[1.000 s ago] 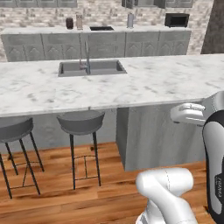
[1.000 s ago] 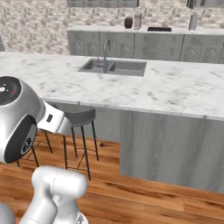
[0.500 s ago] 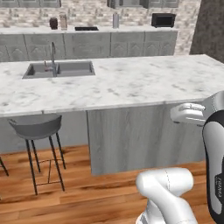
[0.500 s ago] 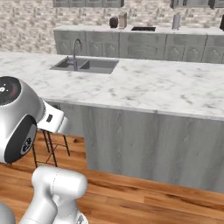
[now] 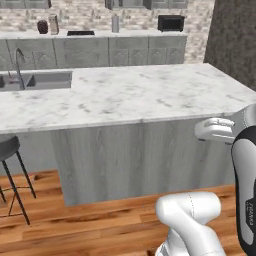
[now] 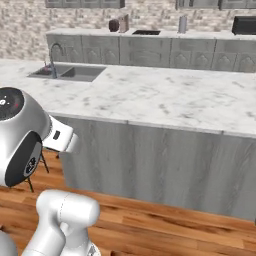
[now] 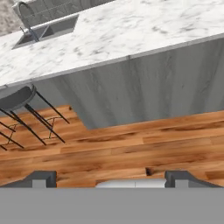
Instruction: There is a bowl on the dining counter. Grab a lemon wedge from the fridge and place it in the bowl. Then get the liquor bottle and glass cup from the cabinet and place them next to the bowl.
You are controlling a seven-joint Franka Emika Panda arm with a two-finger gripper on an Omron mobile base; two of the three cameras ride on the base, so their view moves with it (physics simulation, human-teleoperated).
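My gripper (image 7: 113, 177) hangs high over the wooden floor (image 7: 131, 144), in front of the grey side of the dining counter (image 7: 131, 30). Its two dark fingertips (image 7: 43, 177) stand wide apart, open, with nothing between them. The counter's white marble top (image 5: 125, 95) stretches across both base views (image 6: 165, 100) and carries nothing here. Grey cabinets (image 5: 115, 50) run along the back wall, all doors shut. The bowl, lemon wedge, fridge, liquor bottle and glass cup are out of view.
A sink (image 5: 37, 80) with a curved faucet (image 5: 19, 60) is set into the counter's left part. A dark bar stool (image 5: 7, 150) stands below it (image 7: 17, 98). A microwave (image 5: 171, 23) sits on the back counter. A dark wall (image 5: 235, 40) rises at the right.
The whole picture has slid left: the base has driven right along the counter, so the sink and stools now lie further left. The gripper stays open.
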